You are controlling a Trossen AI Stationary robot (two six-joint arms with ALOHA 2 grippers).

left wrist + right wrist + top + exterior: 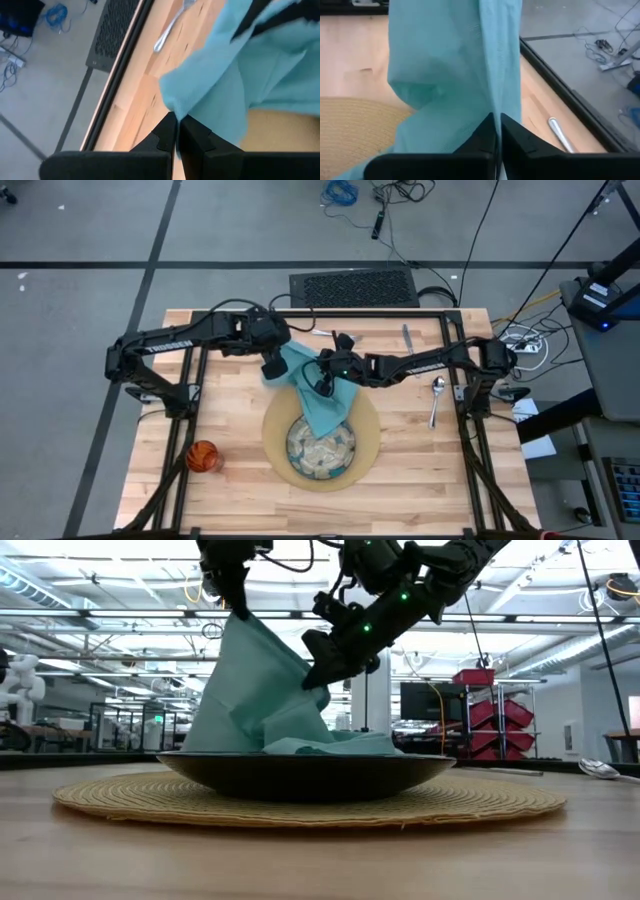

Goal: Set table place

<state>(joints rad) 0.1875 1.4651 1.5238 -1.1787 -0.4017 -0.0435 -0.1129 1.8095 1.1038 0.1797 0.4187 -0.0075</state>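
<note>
Napkin [318,395] pinched tight in both your left gripper [272,368] and right gripper [325,385], hanging over the plate [345,463] on the mat [372,430], so uneven pulling could drag it sideways or shift the plate.

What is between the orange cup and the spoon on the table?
The round mat with the plate on it, and the blue napkin drooping onto the plate. The high view shows them between the orange cup and the spoon.

one napkin [318,392], one plate [320,448], one mat [372,435], one cup [203,457], one spoon [436,396]
</note>
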